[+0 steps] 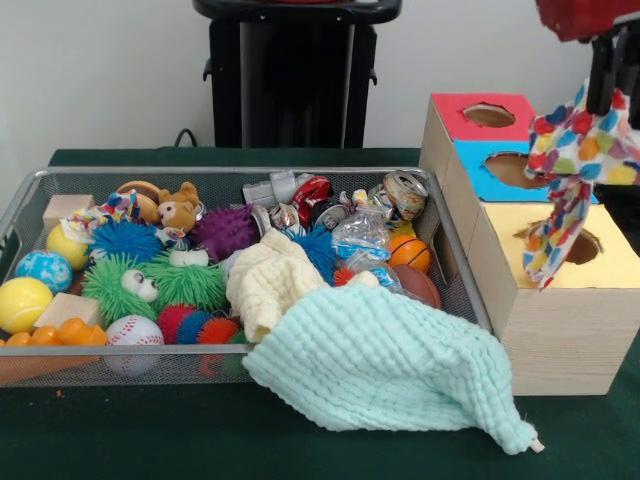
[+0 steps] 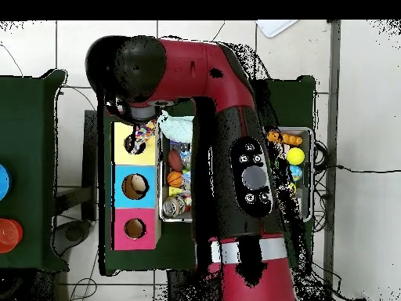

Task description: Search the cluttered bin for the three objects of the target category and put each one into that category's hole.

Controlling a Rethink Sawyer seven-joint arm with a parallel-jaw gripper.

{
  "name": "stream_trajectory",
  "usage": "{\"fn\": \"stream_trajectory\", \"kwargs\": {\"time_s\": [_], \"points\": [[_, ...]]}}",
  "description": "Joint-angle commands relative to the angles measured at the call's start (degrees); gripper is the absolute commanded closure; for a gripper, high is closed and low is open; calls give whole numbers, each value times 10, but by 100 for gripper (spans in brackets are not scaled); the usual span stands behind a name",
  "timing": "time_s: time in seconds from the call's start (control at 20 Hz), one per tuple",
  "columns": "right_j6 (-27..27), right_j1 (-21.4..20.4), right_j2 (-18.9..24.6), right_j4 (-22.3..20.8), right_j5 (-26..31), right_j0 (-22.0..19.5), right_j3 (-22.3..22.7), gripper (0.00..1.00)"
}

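Cloth first: your tool (image 1: 607, 95) is up at the top right of the front view, clamped on a multicoloured spotted cloth (image 1: 565, 170) that hangs from it, its tail dangling over the hole of the yellow box (image 1: 560, 290). You can see the same thing from overhead, the arm (image 2: 227, 117) stretched across the bin and the patterned fabric sitting right at the yellow hole. Beside that box stand the blue box (image 1: 495, 175) and the red box (image 1: 480, 115), each with its own round hole, all three in a row just beside the wire bin (image 1: 30, 205). Look into the bin and you have more fabric: a mint green cloth (image 1: 390, 365) draped over the front rim and spilling onto the green desk (image 1: 150, 430), a cream cloth (image 1: 268, 280) lying next to it, touching it, and another spotted scrap (image 1: 110, 212) at the back left, near the teddy bear (image 1: 180, 208). Around them sit spiky rubber balls, a baseball (image 1: 133, 335), a yellow ball (image 1: 22, 303), crushed cans (image 1: 400, 195) and a small basketball (image 1: 410, 252).
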Motion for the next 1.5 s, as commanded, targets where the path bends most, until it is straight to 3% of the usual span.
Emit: {"fn": "stream_trajectory", "kwargs": {"time_s": [0.05, 0.25, 0.5, 1.0, 1.25, 1.5], "points": [[79, 46, -12, 5, -10, -14, 71, 100], [73, 62, -12, 4, -11, -15, 56, 100], [94, 64, -18, 15, -54, -17, 106, 100], [123, 38, -22, 63, -40, -4, 160, 100], [127, 54, -22, 70, -54, 3, 149, 100], [119, 85, -20, 66, -112, 10, 142, 100]]}}
